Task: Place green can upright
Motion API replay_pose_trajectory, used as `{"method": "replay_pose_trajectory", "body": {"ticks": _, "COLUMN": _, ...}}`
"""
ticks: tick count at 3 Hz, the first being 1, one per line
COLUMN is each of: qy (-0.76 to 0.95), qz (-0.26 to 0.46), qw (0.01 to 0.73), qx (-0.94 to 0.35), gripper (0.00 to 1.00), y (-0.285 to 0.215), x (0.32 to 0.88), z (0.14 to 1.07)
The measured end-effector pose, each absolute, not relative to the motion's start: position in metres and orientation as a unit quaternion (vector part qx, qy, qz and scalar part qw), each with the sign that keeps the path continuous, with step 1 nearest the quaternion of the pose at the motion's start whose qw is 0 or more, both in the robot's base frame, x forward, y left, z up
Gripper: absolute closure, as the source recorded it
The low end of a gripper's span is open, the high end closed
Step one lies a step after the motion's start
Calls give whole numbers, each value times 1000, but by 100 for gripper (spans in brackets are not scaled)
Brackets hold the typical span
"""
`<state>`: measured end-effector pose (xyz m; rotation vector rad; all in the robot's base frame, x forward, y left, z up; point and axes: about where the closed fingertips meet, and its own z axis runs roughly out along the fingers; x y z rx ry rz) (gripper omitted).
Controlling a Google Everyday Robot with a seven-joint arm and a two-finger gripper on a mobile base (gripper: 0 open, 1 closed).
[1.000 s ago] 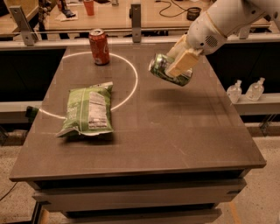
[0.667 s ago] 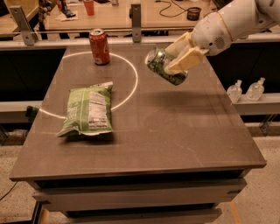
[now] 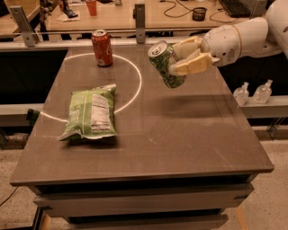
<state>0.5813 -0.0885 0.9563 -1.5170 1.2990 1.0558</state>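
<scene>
Surface: dark table (image 3: 180, 134) with a thin white circle (image 3: 137, 85) drawn on its far left part; behind it stands a wooden desk with cables and a red cup (image 3: 92, 6).
Other things on the table: a red soda can (image 3: 102, 48) stands upright at the far left, inside the circle; a green chip bag (image 3: 90, 113) lies flat nearer the front left, across the white line.
Side ledge: two small clear bottles (image 3: 241, 93) stand on a ledge at the right, off the table.
Green can, place: the green can (image 3: 162, 60) is in the air above the far middle of the table, and it does not touch the surface; a soft shadow lies on the table below and to the right of it.
Green can, long axis: tilted, not upright; the pull-tab end points up and to the far left, the bottom end points down and to the right.
Gripper, place: the gripper (image 3: 176, 57) reaches in from the right on the white arm (image 3: 238, 40), and the can is at its tip.
Gripper, state: the two pale fingers (image 3: 191, 66) are clenched on the side wall of the green can, one above and one below.
Relation for the next move: in my judgement the can must be turned until its bottom end faces straight down, then lowered onto the bare table under it, well apart from the red soda can and the bag.
Risk: if the fingers let go while the axis leans, I think the can may tip over and roll.
</scene>
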Motion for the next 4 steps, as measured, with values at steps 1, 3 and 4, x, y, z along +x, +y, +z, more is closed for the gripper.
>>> {"method": "replay_pose_trajectory", "body": {"ticks": 1, "qy": 517, "qz": 453, "qw": 440, "qx": -578, "gripper": 100, "y": -97, "x": 580, "z": 942}}
{"method": "replay_pose_trajectory", "body": {"ticks": 3, "qy": 536, "qz": 482, "qw": 454, "qx": -524, "gripper": 100, "y": -122, "x": 579, "z": 894}}
{"method": "replay_pose_trajectory", "body": {"ticks": 4, "qy": 519, "qz": 496, "qw": 470, "qx": -514, "gripper": 100, "y": -129, "x": 580, "z": 884}}
